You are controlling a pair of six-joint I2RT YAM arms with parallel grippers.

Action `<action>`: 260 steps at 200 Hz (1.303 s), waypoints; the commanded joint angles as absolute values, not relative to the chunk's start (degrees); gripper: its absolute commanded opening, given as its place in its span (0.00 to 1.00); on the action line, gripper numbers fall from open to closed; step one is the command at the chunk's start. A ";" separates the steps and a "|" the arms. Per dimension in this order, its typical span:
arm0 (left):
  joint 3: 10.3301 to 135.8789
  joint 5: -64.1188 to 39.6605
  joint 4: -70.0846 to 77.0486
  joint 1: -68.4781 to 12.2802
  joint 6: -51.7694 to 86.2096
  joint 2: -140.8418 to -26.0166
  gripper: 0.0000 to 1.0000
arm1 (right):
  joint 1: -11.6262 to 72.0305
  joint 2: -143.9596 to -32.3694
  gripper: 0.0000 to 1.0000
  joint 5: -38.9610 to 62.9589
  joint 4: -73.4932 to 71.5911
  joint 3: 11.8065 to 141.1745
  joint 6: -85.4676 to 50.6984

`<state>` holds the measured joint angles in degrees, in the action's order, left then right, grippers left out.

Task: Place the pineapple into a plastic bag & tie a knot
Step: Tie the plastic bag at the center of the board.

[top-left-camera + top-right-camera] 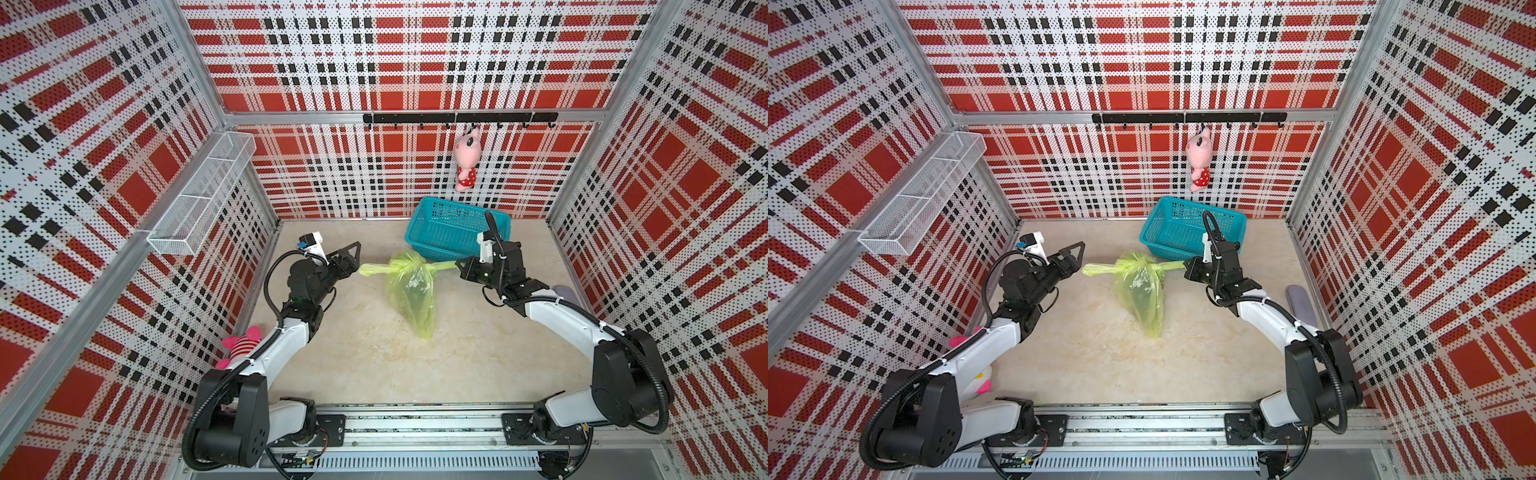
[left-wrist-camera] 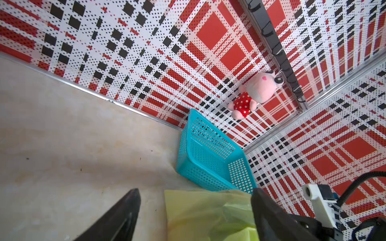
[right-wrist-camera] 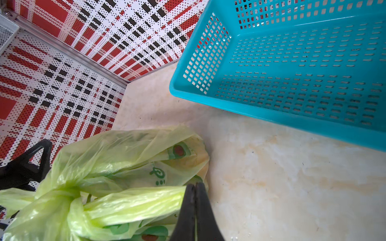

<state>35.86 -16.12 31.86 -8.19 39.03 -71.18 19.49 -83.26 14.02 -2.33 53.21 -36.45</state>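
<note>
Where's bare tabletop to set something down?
Free: the wide strip between the plastic bag and the front rail; the far corner between the left end effector, back wall and teal basket. Crowded: the middle row: knot, right end effector shut on a bag strip, basket just behind.

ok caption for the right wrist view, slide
The right gripper pinches a handle strip of the knotted plastic bag, teal basket nearby.

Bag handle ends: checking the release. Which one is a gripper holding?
The right handle end, pinched in the shut right gripper; the left handle end sits unheld at the open left gripper.
</note>
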 commanded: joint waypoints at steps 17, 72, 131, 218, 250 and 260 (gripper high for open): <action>32.57 -18.74 34.54 -11.75 42.46 -66.42 0.92 | 19.85 -84.61 0.00 13.71 -1.51 55.15 -36.04; 28.62 -18.15 34.19 -16.69 43.87 -64.36 0.74 | 19.95 -84.38 0.00 13.93 -1.92 55.02 -36.49; 34.15 -19.56 34.45 -16.05 40.69 -65.64 0.00 | 19.87 -81.64 0.00 11.81 -2.13 56.33 -35.76; 42.96 -17.98 32.96 -8.63 36.59 -69.17 0.00 | 13.32 -75.09 0.00 5.35 2.38 57.85 -36.13; 37.22 -16.65 32.96 -8.18 36.55 -69.74 0.00 | 11.57 -75.53 0.00 4.59 4.37 51.48 -37.59; 35.27 -16.08 32.96 -8.18 36.49 -70.13 0.00 | 11.15 -75.66 0.00 3.43 5.54 49.63 -38.02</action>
